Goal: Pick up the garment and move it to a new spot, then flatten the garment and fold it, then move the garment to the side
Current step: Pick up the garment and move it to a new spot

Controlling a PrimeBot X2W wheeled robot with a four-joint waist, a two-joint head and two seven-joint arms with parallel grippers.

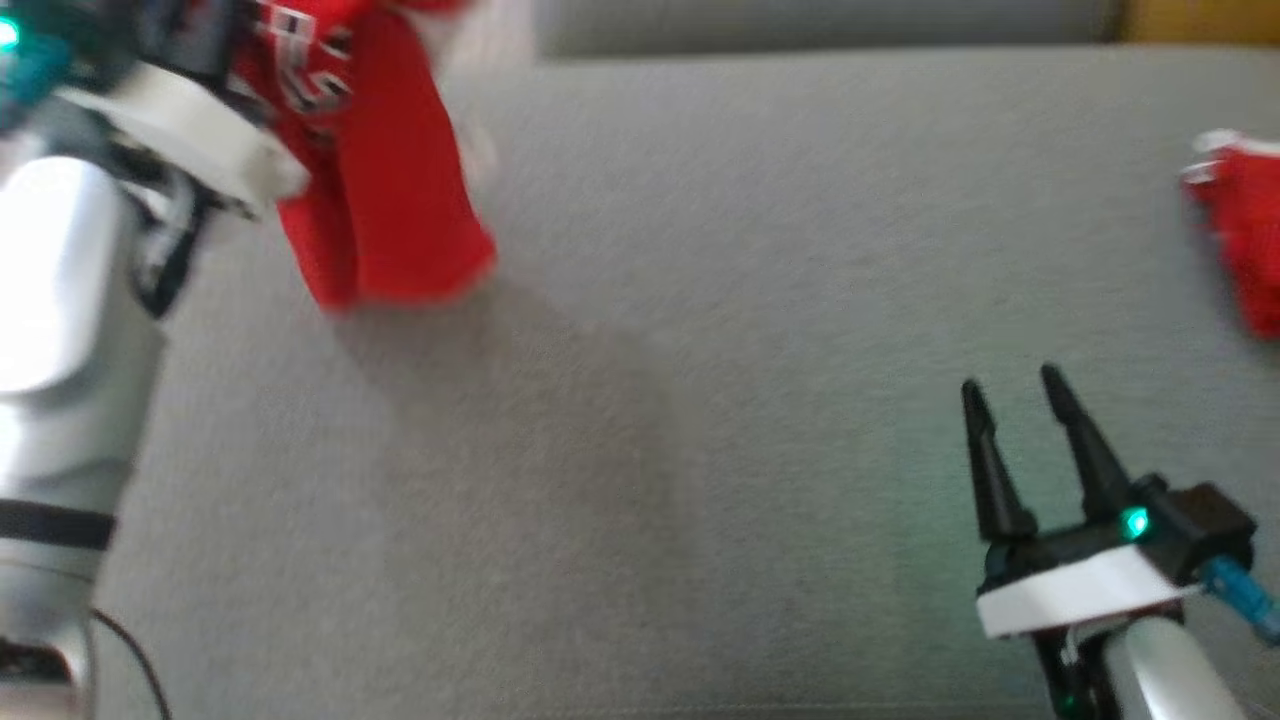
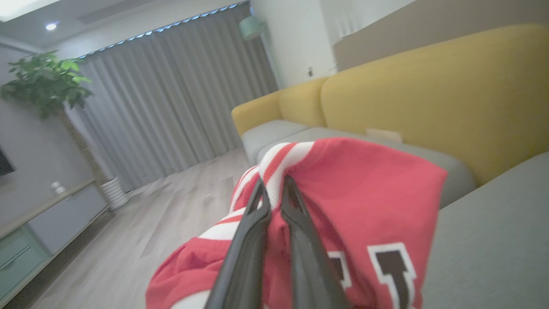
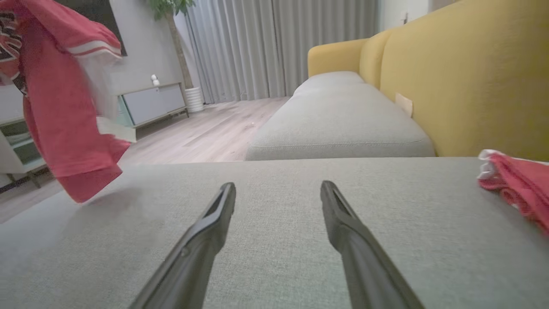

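Hanging from the left gripper (image 2: pixel 274 184), clenched on a striped hem fold, the red garment (image 1: pixel 385 200) dangles over the grey cushion (image 1: pixel 700 400) at its left, right gripper (image 1: pixel 1012 388) spread and empty; risk: the thin pinch slips mid-carry, dropping it bunched.

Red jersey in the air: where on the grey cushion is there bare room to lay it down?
The wide middle of the grey cushion is bare, between the hanging red jersey in the left gripper and the open right gripper. The far right edge is taken by another red garment.
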